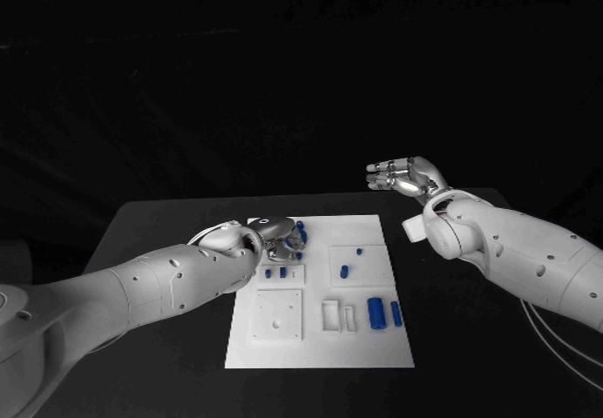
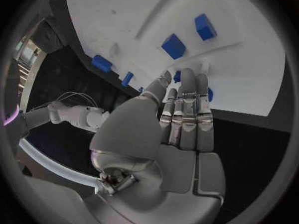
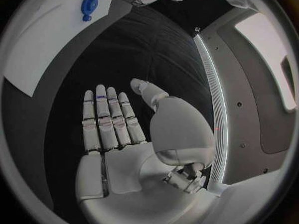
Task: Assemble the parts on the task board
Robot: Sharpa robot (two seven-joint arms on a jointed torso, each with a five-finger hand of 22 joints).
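the left hand [image 1: 270, 237] is seen over the task board [image 1: 321, 348] at frame centre, fingers partly curled, grasping nothing; the right hand [image 1: 404, 177] is raised upper right, released. nearby blue parts [image 1: 375, 313] could be knocked by a careless descent

The surface [image 1: 164, 226] is plain black. The task board [image 1: 364, 344] on it is white, unpatterned, with raised white blocks [image 1: 278, 314]. The parts [image 1: 376, 313] are solid blue. Both arms are white; the left hand [image 1: 270, 237] and right hand [image 1: 404, 177] are grey, with silver bands across the fingers [image 2: 187, 104].
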